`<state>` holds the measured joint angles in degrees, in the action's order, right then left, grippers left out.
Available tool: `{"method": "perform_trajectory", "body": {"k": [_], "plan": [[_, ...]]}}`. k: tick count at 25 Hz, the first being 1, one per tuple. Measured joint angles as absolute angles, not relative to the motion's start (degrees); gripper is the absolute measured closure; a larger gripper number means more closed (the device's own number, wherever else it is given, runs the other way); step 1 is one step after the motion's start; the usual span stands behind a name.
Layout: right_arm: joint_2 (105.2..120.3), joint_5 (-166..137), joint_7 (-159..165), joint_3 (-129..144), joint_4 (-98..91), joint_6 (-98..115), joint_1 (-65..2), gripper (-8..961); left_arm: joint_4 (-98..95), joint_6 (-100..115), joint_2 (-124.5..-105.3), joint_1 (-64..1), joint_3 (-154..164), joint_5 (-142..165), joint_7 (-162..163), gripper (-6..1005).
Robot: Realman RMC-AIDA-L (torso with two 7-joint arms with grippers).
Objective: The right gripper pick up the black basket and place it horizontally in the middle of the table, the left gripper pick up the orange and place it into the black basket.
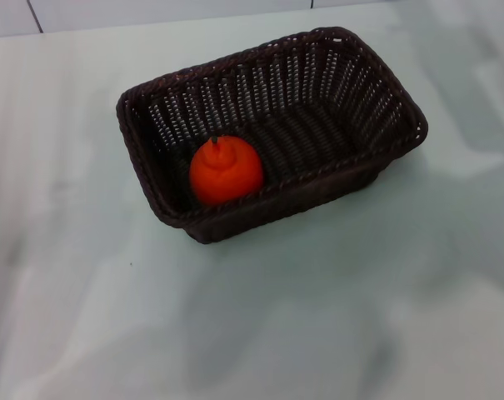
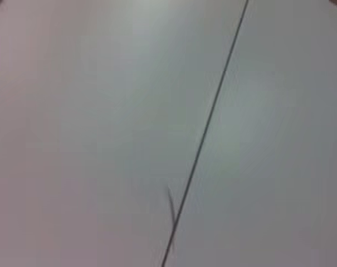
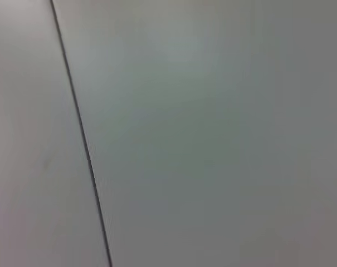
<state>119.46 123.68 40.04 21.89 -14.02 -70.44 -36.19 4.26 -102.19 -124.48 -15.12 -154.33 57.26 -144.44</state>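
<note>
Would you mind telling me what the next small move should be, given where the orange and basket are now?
Probably none beyond letting both arms come to rest: the orange already sits inside the black basket, near its left end, and the basket rests on the table. Neither claw appears in any view, so nothing looks left to grasp.

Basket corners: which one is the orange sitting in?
The orange sits in the black basket's near-left corner, against the front wall; the remaining three corners hold nothing.
</note>
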Motion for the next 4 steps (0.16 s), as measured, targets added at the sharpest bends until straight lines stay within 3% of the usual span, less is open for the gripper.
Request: {"method": "perform_trajectory", "body": {"k": [4], "plan": [[119.49, 124.02, 34.63, 21.88, -12.06, -70.3, -37.14, 126, 3.33, -102.4, -124.53, -15.03, -154.7, 57.15, -145.27, 106]]}}
